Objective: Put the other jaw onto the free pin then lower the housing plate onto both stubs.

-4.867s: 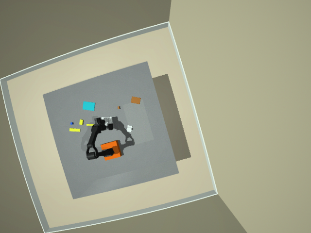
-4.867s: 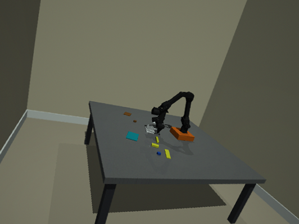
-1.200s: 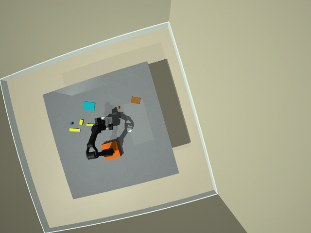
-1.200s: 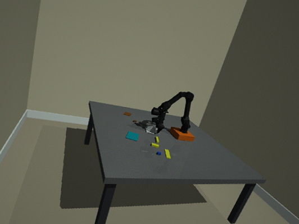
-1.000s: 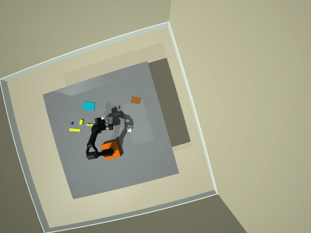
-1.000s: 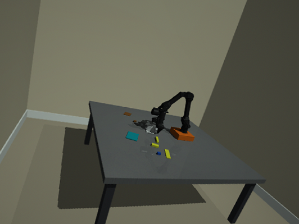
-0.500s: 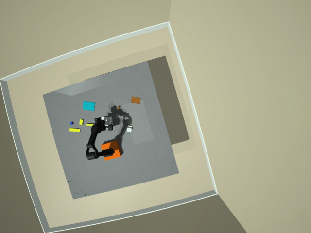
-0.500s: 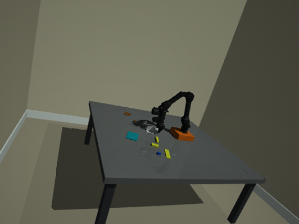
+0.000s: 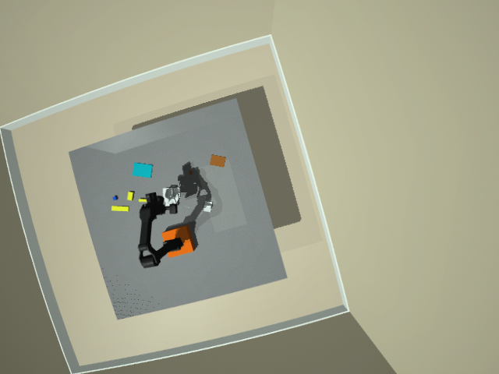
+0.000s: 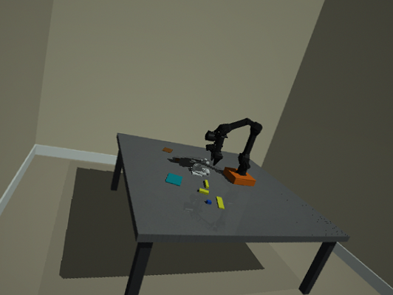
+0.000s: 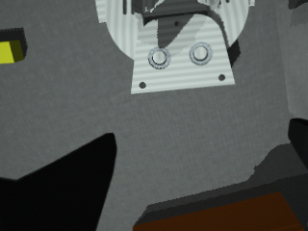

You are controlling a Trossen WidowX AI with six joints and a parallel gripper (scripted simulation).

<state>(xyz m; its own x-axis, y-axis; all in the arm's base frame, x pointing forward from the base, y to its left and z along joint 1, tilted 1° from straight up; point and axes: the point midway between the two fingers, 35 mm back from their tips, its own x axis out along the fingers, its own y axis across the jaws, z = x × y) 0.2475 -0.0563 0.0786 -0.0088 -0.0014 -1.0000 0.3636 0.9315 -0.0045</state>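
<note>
The white gripper assembly (image 9: 171, 195) (image 10: 199, 170) (image 11: 183, 79) lies on the table. In the wrist view its near end shows two round stubs (image 11: 159, 57) (image 11: 200, 53) with grey rings and two small dark holes. Its upper part is cut off at the frame's top, so I cannot tell how the jaws sit or whether teeth mesh. A small white part (image 9: 207, 206) (image 10: 205, 160) lies apart from it, toward the right in the top view; I cannot tell which part it is. My gripper (image 11: 200, 134) is wide open and empty, above the table, its fingertips below the assembly in the wrist view.
The orange base block (image 9: 169, 236) (image 10: 239, 177) is under the arm. A teal plate (image 9: 143, 170) (image 10: 173, 179), a brown plate (image 9: 217, 160) (image 10: 167, 149), a small blue block (image 9: 115, 197) (image 10: 208, 202) and several yellow blocks (image 9: 120, 208) (image 10: 220, 202) lie around. Arm shadow falls beside the assembly.
</note>
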